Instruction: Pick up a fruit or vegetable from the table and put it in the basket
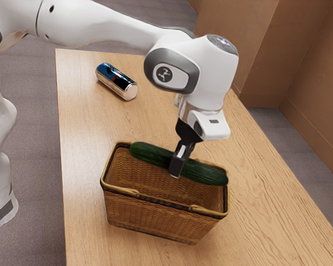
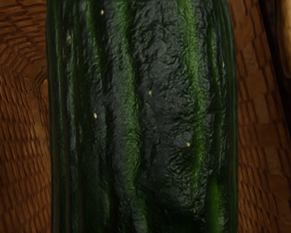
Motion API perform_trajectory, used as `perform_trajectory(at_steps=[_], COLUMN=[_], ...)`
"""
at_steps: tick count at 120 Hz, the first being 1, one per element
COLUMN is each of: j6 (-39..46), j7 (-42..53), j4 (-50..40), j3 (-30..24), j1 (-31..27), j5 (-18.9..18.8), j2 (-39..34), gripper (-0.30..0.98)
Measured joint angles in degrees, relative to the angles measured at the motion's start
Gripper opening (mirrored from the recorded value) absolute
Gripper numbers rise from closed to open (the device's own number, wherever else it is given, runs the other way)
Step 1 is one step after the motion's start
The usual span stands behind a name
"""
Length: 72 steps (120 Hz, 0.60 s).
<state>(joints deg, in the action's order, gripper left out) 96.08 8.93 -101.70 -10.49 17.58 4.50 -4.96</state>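
In the exterior view my gripper (image 1: 177,166) reaches down over the wicker basket (image 1: 150,221), with its near finger against the side of a long dark green cucumber (image 1: 208,172). The far finger is hidden, but the grip looks shut around the cucumber's middle. The cucumber lies lengthwise across the basket's mouth at about rim height, along the far side, its right end over the rim. From the wrist view, the ridged cucumber (image 2: 155,107) is very close under my hand, with the basket's woven wall (image 2: 19,126) beyond it.
A blue and silver can (image 1: 117,82) lies on its side on the wooden table (image 1: 83,133), beyond the basket toward the exterior view's upper left. Partly behind my arm is a small pale object (image 1: 177,100). Brown walls stand past the table's far right edge.
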Motion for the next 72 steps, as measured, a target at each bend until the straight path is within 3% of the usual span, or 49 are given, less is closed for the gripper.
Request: perform_trajectory(at_steps=[32,49,72], j6=[0.73,1.00,1.18], j7=[0.86,1.12,1.33], j4=[-1.24,-1.32,-1.07], j3=[0.05,0.04,0.15], j1=[0.10,0.11,0.03], j5=[0.48,1.04,0.84], j2=[-0.45,-0.46,-0.39], gripper=[0.21,0.50,0.64])
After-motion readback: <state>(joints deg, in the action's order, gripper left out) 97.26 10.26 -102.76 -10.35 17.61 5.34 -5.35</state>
